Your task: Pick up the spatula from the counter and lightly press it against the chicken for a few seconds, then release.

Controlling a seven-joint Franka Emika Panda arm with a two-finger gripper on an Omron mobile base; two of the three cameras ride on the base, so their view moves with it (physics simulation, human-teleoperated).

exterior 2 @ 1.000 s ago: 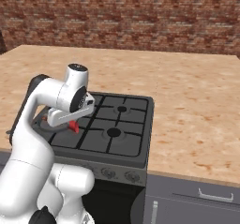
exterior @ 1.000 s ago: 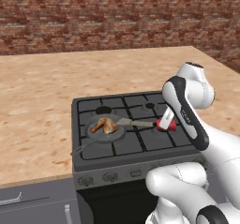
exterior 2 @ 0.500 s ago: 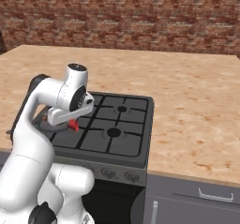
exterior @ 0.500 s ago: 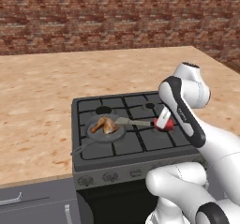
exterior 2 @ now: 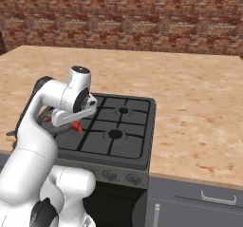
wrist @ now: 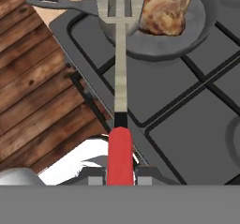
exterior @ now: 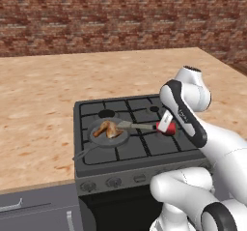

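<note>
Spatula [wrist: 121,78] pinched at red handle between gripper [wrist: 121,174] fingers. Blade poised over pan [wrist: 154,54] rim on stove, just right of chicken [wrist: 164,7]; contact cannot be told. Blade best eased left onto meat, flat, pressed lightly.

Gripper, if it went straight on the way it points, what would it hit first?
Probably the chicken: the gripper is shut on the spatula, whose blade leads over the rim of the pan, right beside the meat. Depth is hard to judge.
</note>
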